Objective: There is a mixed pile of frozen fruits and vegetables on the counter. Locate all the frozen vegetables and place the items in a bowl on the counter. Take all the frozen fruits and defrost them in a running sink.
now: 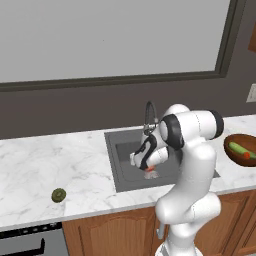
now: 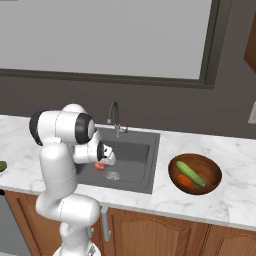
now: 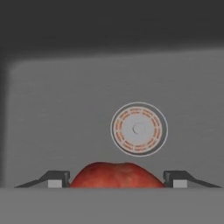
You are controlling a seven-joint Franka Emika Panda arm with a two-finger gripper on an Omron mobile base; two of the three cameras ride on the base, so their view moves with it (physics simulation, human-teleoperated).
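A home kitchen, rendered: a dark grey sink (image 2: 122, 157) with a gooseneck faucet (image 2: 114, 117) is sitting in a white marble countertop (image 1: 45, 165) over brown wooden cabinets (image 2: 165, 235). A large window (image 1: 110, 40) is spanning the wall behind, and what is possibly an oven (image 1: 30, 242) is showing below.

Flat, even rendered light — soft shadow inside the sink (image 1: 125, 165) beneath the gripper (image 3: 116, 179). No glare; base views slightly coarse, hand view soft and dim — darkest beyond the fingertips.
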